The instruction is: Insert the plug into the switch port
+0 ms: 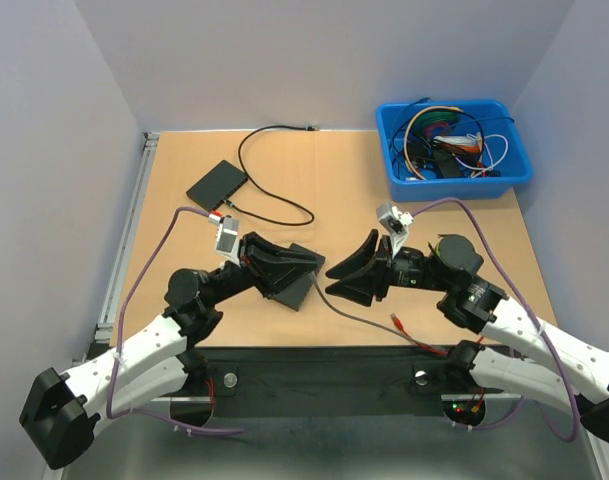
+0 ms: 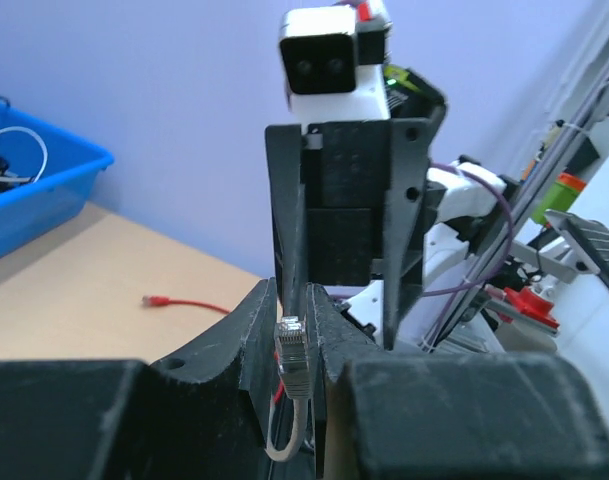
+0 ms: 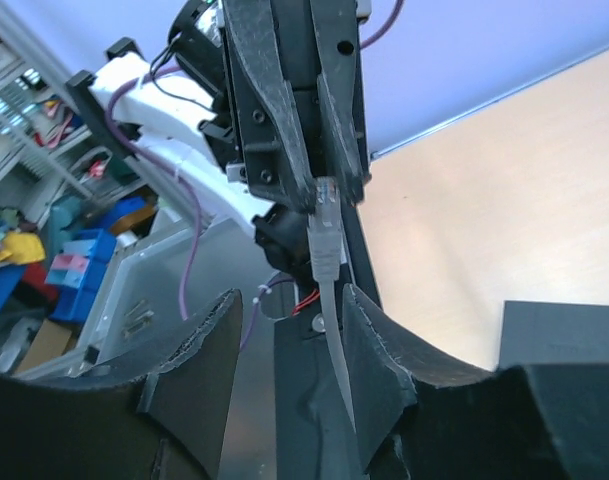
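A black box (image 1: 216,183) lies far left on the tabletop (image 1: 334,180), well apart from the arms. The left pincer (image 2: 294,325) is clamped on the grey plug (image 2: 291,350), held in the air over mid-tabletop, its tip pointing up. Facing it, the right pincer (image 3: 289,300) stands apart, with the cable (image 3: 336,350) running down in front of its fingers. The cable's red end (image 1: 396,322) lies near the front edge. A blue bin (image 1: 514,170) of wires sits far right.

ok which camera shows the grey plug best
The left wrist view: the plug is close and sharp, pinched in the left gripper. The right wrist view shows it too, from the other side, its cable hanging down. I cannot make it out in the top view.
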`<state>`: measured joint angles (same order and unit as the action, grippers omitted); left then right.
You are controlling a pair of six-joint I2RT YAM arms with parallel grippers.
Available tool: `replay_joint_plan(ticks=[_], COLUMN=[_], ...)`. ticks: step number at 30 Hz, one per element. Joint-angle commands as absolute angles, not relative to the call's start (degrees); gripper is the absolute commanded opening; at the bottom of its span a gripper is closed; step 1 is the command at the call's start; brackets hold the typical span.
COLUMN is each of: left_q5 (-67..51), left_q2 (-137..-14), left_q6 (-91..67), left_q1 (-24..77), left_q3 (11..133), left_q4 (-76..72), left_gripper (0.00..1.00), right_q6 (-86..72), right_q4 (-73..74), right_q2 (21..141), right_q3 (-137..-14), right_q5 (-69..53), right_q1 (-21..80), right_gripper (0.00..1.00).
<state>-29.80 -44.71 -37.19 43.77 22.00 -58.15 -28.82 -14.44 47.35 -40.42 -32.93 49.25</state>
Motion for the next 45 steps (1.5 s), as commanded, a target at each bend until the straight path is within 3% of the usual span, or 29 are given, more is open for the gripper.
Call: replay_joint_plan(ticks=[1,11,29,39,41,45], left_q5=[-32.3,-32.4,-31.2,-30.6,-30.3,-29.5], left_q2=[-41.8,-43.7,-45.9,-46.1,-46.5,-46.9], left_q6=[-38.8,-40.6,-41.8,-41.9,-41.9,-41.7], left_q1=[43.8,43.8,43.8,43.8,43.8,43.8], left_q3=[21.5,22.0,21.2,21.0,21.0,21.3], left_q4=[-64.1,-66.5,-68.6,-68.6,-68.5,-67.3], left_gripper=[0.0,0.0,0.0,0.0,0.0,0.02], right_q6=[-30.0,-30.9,-33.0,-33.7,-33.8,-33.9], right_q4=[-19.2,-22.2,-26.4,-27.9,-28.5,-28.9], right_q2=[48.0,51.3,54.8,55.1,55.1,54.9], right_q3=[-40.8,-41.2,-41.5,-40.7,-40.3,-39.0], right_q5=[-38.1,-35.1,-33.0,-33.7,-34.1,-33.8], right_q1=[49.7,49.7,49.7,49.7,49.7,49.7], right_gripper=[0.49,0.48,0.33,0.17,0.08,0.01])
